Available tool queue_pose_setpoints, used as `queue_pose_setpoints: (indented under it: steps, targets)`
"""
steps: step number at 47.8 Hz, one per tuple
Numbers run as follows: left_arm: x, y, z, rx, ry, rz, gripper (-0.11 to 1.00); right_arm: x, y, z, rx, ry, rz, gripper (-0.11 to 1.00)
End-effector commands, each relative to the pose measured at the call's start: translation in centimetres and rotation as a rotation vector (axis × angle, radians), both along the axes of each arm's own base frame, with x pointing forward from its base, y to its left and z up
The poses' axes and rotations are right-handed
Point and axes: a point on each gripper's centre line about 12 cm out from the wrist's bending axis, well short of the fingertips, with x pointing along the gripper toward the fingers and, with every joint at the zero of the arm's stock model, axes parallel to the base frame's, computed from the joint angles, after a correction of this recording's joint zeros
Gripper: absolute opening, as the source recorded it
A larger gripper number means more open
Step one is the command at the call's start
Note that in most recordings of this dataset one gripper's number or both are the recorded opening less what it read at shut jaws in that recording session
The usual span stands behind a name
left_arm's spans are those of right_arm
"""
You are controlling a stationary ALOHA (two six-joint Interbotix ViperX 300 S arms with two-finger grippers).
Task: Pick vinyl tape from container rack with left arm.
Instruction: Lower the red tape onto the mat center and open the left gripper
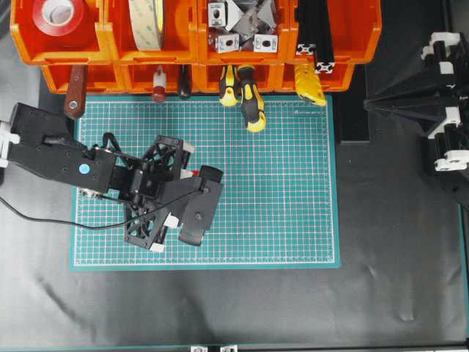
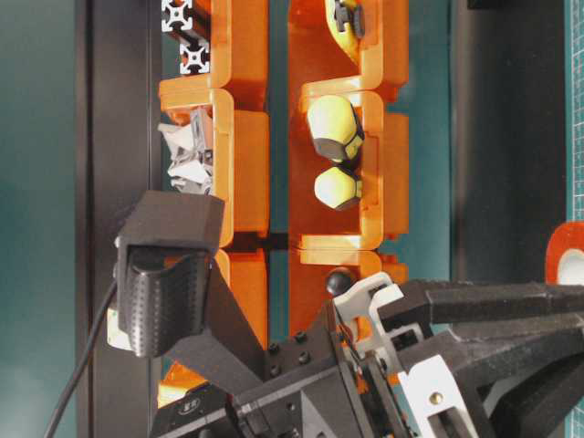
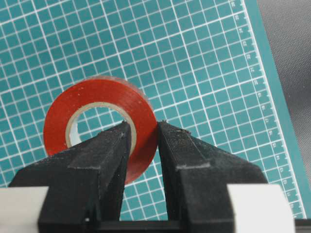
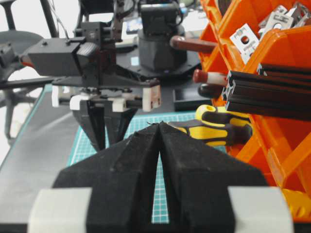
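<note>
Vinyl tape (image 3: 99,119) is sitting between the fingers (image 3: 104,155) of the left gripper (image 3: 143,133), which are clamped on one side of the red ring, one finger inside the core and one outside. The left arm (image 1: 58,150) is holding it over the green cutting mat (image 1: 293,183), well apart from the container rack (image 1: 110,44) at the far edge of the tabletop. The pick seems almost done, so the grip should be staying firm and any lowering slow. The right gripper (image 4: 159,128) is resting with fingers together.
</note>
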Motion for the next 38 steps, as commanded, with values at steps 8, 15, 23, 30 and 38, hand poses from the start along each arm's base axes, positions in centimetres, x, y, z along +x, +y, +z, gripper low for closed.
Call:
queue_pose_setpoints:
  steps: [8, 15, 23, 30, 38]
  targets:
    - [0.5, 0.1, 1.4, -0.01, -0.045, 0.007, 0.19, 0.3, 0.0, 1.5, 0.004, -0.035, -0.001, 0.0]
    - [0.6, 0.2, 1.4, -0.01, -0.045, 0.011, 0.21, 0.3, 0.0, 1.6, 0.004, -0.038, -0.002, 0.0]
    - [0.5, 0.1, 1.6, -0.018, -0.05, 0.017, 0.62, 0.2, 0.0, 1.6, 0.006, -0.041, -0.001, 0.0]
    - [0.4, 0.2, 2.8, -0.024, -0.077, 0.021, 0.83, 0.1, 0.0, 1.7, 0.004, -0.046, -0.001, 0.0]
    - [-0.6, 0.6, 5.7, -0.048, -0.14, 0.04, 0.8, 0.0, 0.0, 2.1, 0.009, -0.063, -0.001, 0.0]
